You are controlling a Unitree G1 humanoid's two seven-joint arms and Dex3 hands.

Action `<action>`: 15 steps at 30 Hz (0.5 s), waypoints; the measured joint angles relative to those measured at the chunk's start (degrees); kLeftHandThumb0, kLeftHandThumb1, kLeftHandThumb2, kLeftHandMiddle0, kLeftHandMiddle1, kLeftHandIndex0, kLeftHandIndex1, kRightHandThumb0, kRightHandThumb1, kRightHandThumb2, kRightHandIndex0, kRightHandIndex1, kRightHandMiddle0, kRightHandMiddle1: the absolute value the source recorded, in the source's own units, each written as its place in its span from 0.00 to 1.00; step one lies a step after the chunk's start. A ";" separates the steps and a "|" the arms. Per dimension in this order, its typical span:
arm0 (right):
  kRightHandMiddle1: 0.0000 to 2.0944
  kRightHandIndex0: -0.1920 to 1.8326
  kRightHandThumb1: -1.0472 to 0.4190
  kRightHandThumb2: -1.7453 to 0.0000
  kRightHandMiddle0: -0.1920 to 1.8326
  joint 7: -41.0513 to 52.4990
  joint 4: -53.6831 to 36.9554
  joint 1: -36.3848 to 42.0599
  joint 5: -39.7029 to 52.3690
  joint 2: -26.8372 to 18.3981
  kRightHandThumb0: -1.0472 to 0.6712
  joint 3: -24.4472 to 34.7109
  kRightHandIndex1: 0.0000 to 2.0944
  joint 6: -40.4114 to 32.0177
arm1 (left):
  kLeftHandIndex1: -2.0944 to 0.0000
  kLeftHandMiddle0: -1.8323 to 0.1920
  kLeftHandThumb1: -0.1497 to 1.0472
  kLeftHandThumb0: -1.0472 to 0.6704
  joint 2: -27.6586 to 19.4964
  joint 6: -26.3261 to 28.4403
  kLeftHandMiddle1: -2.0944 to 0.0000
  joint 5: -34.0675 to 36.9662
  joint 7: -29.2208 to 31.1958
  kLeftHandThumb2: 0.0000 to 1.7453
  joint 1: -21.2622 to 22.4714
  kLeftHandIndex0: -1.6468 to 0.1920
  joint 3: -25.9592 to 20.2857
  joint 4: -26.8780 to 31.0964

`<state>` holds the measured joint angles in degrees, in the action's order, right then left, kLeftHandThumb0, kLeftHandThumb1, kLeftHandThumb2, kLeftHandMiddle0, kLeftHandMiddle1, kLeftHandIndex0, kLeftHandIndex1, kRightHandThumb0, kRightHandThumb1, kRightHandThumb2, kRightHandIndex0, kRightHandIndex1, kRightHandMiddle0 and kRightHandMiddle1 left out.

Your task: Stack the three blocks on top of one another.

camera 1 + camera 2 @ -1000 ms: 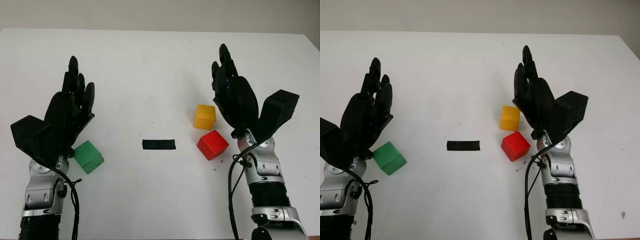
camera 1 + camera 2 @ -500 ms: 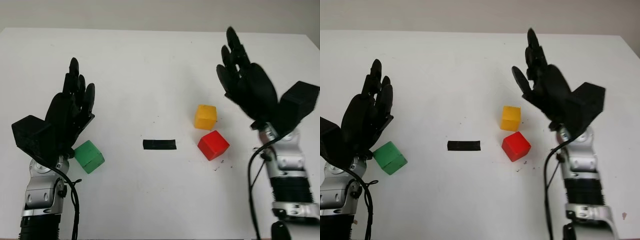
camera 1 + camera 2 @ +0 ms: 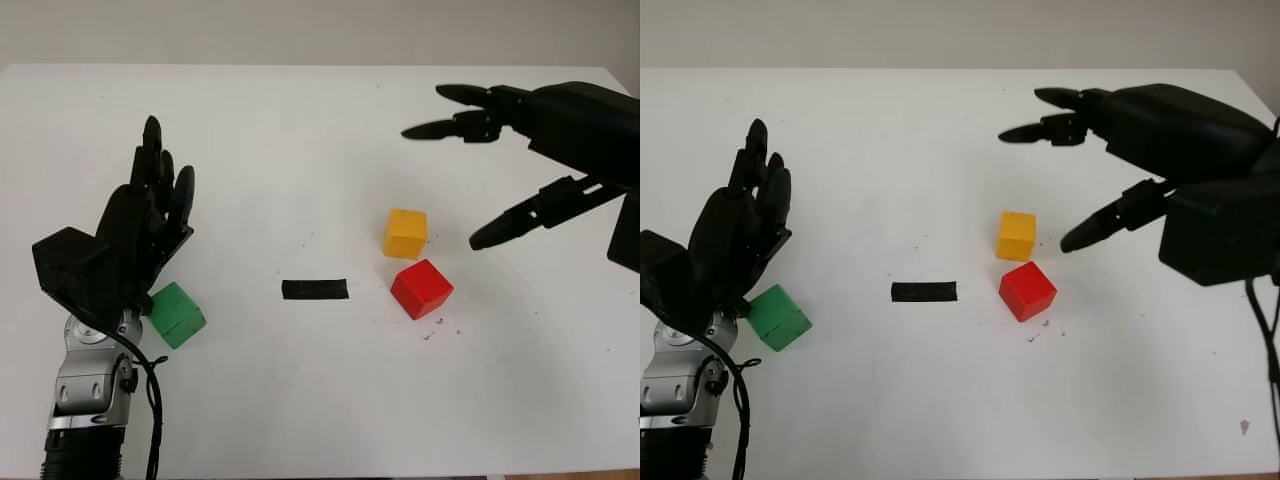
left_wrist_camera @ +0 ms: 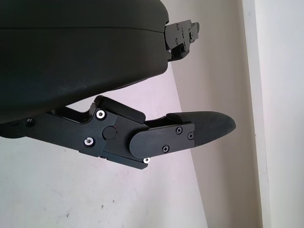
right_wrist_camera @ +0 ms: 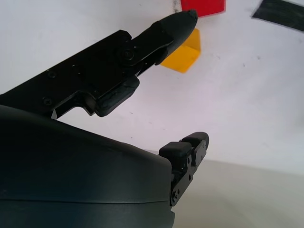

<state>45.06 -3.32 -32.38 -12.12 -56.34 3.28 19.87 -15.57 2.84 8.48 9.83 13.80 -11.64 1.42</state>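
On the white table (image 3: 300, 140) a yellow block (image 3: 405, 233) sits right of centre, with a red block (image 3: 421, 288) just in front of it and slightly to its right. A green block (image 3: 176, 314) lies at the left. My right hand (image 3: 470, 170) hovers open above and to the right of the yellow block, turned palm-down, its fingers (image 3: 510, 222) pointing left. It holds nothing. In the right wrist view the yellow block (image 5: 184, 51) and the red block (image 5: 204, 5) lie beyond the fingers. My left hand (image 3: 140, 225) stands open just behind the green block.
A strip of black tape (image 3: 315, 289) is stuck to the table between the green block and the red one. The table's far edge (image 3: 300, 66) meets a pale wall.
My right hand has risen, swung right and rolled from upright to palm-down over the yellow and red blocks. The left hand and all blocks have stayed put.
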 measured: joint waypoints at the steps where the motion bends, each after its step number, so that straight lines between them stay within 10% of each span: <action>1: 0.04 0.16 0.20 0.96 0.36 0.11 -0.09 0.06 -0.75 -0.51 0.20 -0.32 0.03 1.26 | 1.00 1.00 1.00 0.20 0.00 0.00 1.00 0.08 0.03 0.32 0.04 1.00 0.00 0.00; 15: 0.04 0.15 0.17 0.97 0.42 -7.00 2.84 4.00 -7.01 0.74 0.18 -4.27 0.02 13.91 | 1.00 1.00 1.00 0.20 0.00 0.11 1.00 0.50 0.04 0.31 0.13 1.00 -0.02 0.01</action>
<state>38.06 -0.48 -28.38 -19.12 -55.60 -1.00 33.78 -15.57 2.95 8.98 9.87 13.94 -11.66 1.44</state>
